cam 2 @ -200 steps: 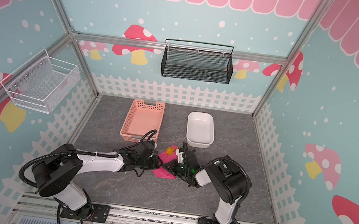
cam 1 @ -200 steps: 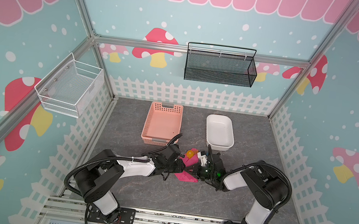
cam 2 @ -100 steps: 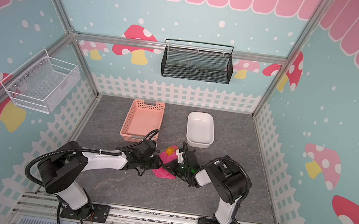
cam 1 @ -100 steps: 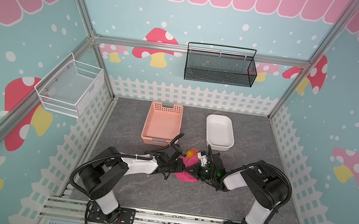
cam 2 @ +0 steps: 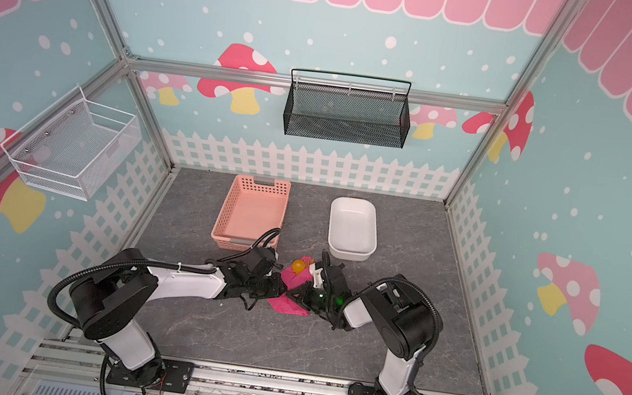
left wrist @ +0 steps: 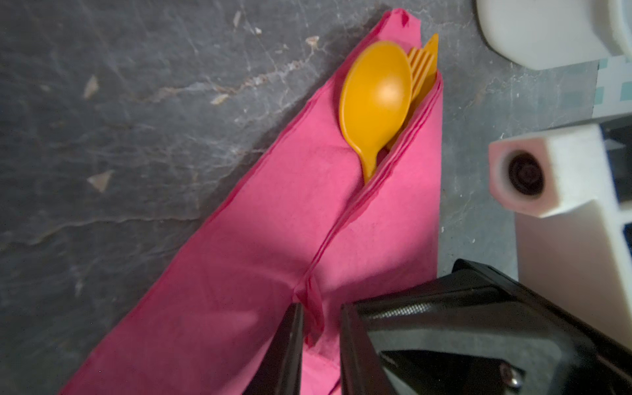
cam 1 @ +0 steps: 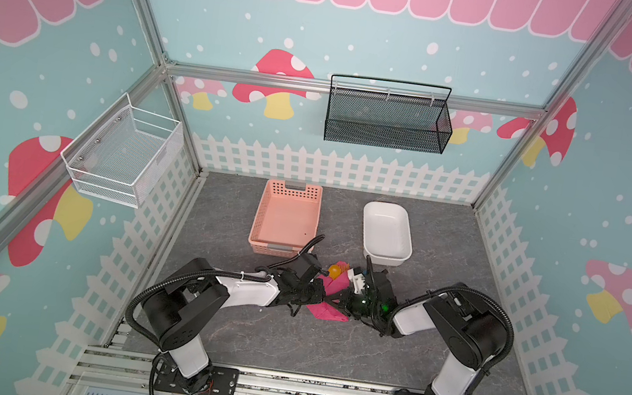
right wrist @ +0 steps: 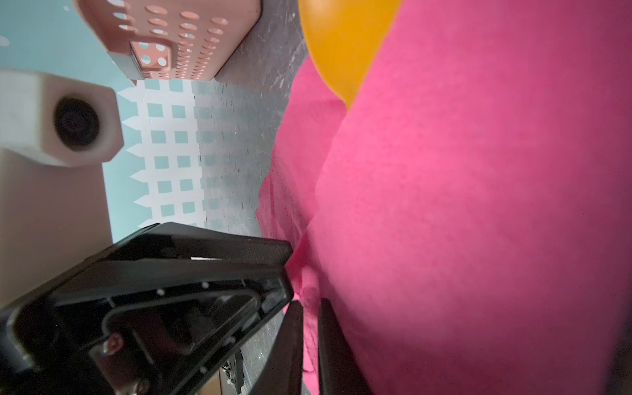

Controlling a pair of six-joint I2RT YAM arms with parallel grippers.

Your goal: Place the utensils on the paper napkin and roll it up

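Bundle: paper napkin (cam 1: 326,312) lies on the table (cam 1: 244,335) at mid-width, on the near side of the pink basket (cam 1: 286,219) and the white tub (cam 1: 387,229), folded over the utensils (cam 1: 334,270).
Showing: spoon (left wrist: 376,92) bowl, fork (left wrist: 422,65) tines and a third orange tip (left wrist: 433,42) poke out of the far end. The handles are hidden under the pink fold.
Long axis: runs near to far, with the far end tipped slightly right, toward the gap between basket and tub.
Left hand (left wrist: 319,345): reaches in from the left at the near part of the bundle. Its fingers stand close around a raised pleat of the napkin, though whether they press it I cannot tell.
Right hand (right wrist: 310,345): comes in from the right, tip to tip with the left hand. Its fingers are almost together, with a napkin edge pinched between them.
Nearer arm: neither, since both meet at the same spot. Nothing holds the far, spoon end.
Deciding relation: both hands point across the axis, not along it, so a roll would have to travel sideways with the cutlery as its core.
Risk: with a grip at one end only, the far end may fan open or let the spoon slide out.
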